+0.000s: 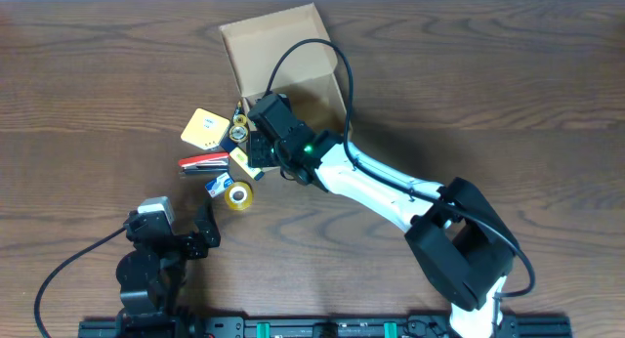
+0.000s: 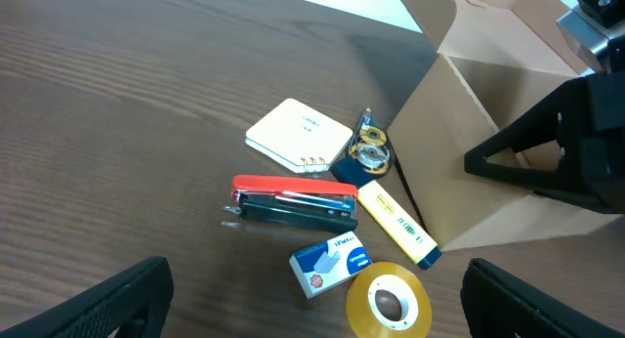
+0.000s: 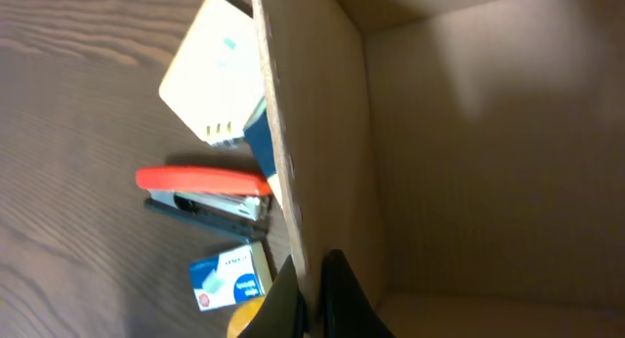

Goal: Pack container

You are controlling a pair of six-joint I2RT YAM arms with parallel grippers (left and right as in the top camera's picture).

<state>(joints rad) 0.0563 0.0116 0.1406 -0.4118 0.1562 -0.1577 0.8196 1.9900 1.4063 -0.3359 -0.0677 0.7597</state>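
The open cardboard box [image 1: 278,45] sits at the far middle of the tabletop [image 1: 508,74], one side wall pinched by the right pincer [image 3: 312,279], while the left pincer [image 2: 317,279] hangs spread wide, empty, near the stapler [image 2: 293,203] and tape roll [image 2: 388,299] beside the box.

The plain tan cardboard container [image 1: 293,60] stood open, flap lid raised, 1 side wall pinched between the right gripper's [image 3: 312,279] closed fingers.
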